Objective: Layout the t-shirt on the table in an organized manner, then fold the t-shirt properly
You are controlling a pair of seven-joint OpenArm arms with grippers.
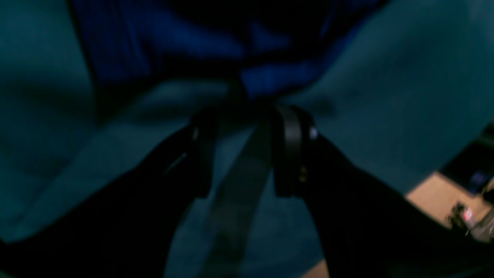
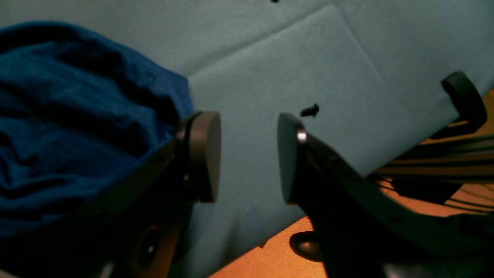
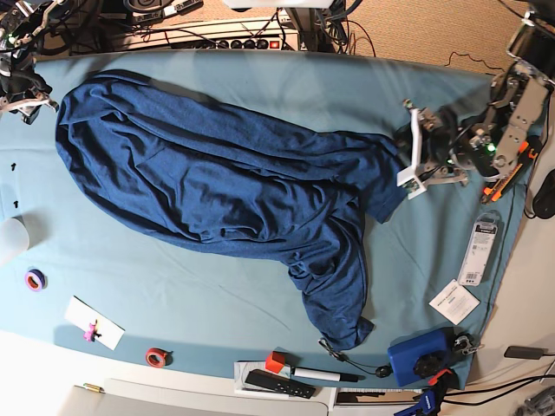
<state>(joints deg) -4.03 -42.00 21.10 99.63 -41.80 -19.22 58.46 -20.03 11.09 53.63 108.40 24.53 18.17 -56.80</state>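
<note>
No writing is legible on the packet (image 3: 478, 252) or card (image 3: 453, 302) at four o'clock. The left gripper (image 1: 241, 116) nears the t-shirt (image 3: 217, 178); the right gripper (image 2: 249, 154) gapes, holding nothing, above the table (image 2: 308, 58).

Tan carpet floor (image 3: 416, 30) with tangled cables (image 3: 78, 26) behind.
</note>
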